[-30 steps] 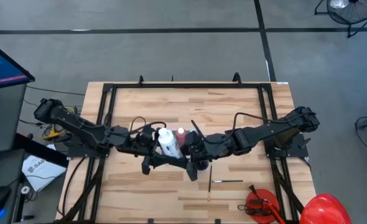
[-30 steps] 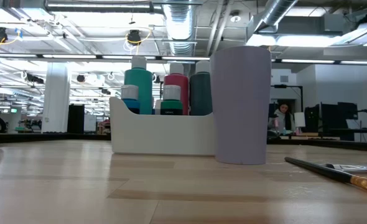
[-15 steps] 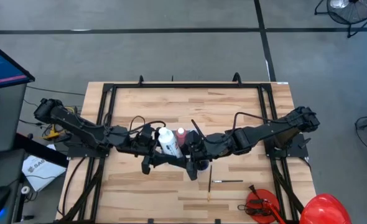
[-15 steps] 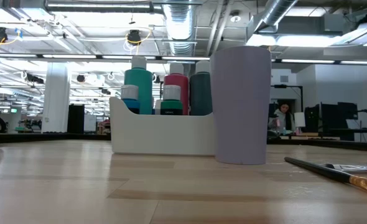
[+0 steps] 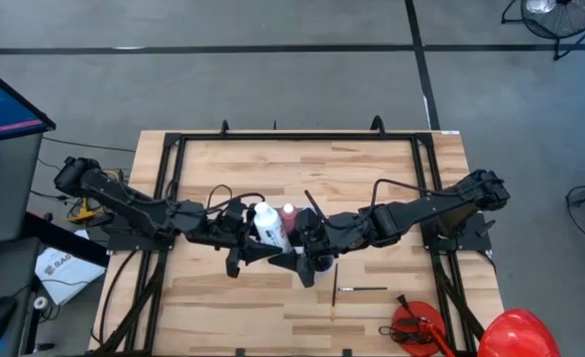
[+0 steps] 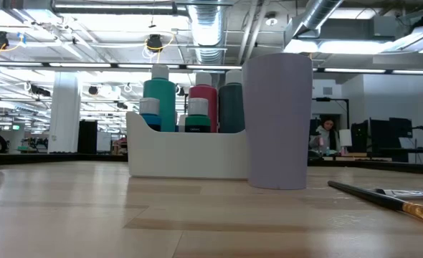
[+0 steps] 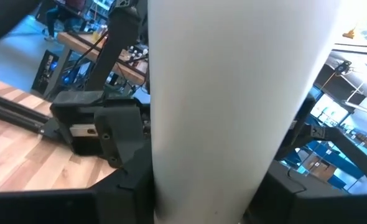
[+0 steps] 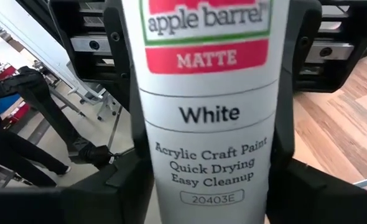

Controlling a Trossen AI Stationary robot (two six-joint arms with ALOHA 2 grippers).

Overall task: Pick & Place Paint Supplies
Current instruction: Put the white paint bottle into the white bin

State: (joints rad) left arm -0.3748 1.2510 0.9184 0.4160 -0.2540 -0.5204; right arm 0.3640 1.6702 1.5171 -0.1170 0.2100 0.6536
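A white paint bottle [image 5: 266, 226] with a red-and-green label [image 8: 205, 37] hangs upright over the table's middle, between my two grippers. My left gripper [image 5: 253, 236] comes from the table's left and is shut on it. My right gripper [image 5: 291, 240] comes from the right and is open. Its fingers [image 8: 130, 180] stand on either side of the bottle's lower body. Below stand a white caddy [image 6: 186, 154] with teal, red and dark bottles, and a lavender cup [image 6: 277, 122]. Loose brushes [image 5: 357, 289] lie flat on the table. My left gripper pinches the white bottle's body [image 7: 171, 168] between its two fingers, which reach in level from the table's left. In the right wrist view those fingers [image 8: 129, 74] flank the bottle at label height. The bottle stands upright in the hold, lifted clear of the table.
A red tool with a black handle [image 5: 416, 327] and a red dome [image 5: 516, 332] sit at the near right corner. A dark brush [image 6: 373, 195] lies right of the cup. A black frame [image 5: 297, 136] borders the table. Bare wood lies toward the far edge.
My left gripper has shut on the white bottle, and my right gripper's fingers have spread off it. Both arms and the bottle have stayed where they were.
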